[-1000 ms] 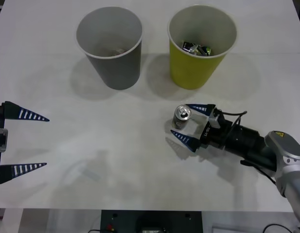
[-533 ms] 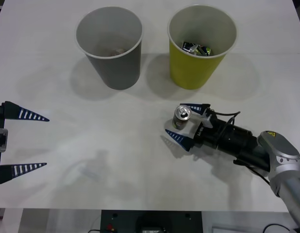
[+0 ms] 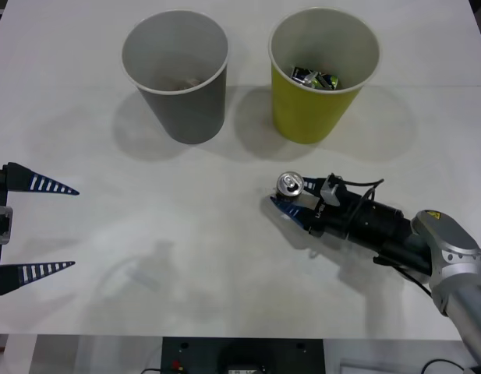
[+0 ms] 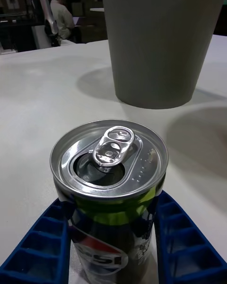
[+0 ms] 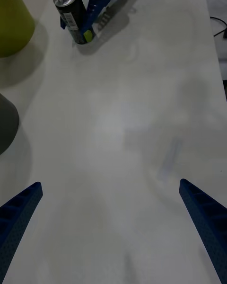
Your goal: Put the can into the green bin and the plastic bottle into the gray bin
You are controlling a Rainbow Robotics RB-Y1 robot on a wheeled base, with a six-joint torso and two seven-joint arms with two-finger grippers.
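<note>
Right wrist view: dark can (image 4: 109, 203), silver pull-tab top, between blue fingers (image 4: 187, 246).

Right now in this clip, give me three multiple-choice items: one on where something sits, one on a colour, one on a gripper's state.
1. Where is the can?
A. inside the gray bin
B. on the table in front of the green bin
C. at the table's left edge

2. What colour is the bin holding dark crumpled scraps?
A. yellow-green
B. dark gray
C. blue

3. What is the right gripper doing?
A. hanging open, apart from everything
B. shut on the can
C. gripping a bin's rim

Answers:
1 B: the front view shows it upright on the table, nearer the robot than the green bin.
2 A: the scraps lie in the green bin, not the gray bin.
3 B: the right wrist view shows blue fingers against both sides of the can. The left gripper waits open at the left.
</note>
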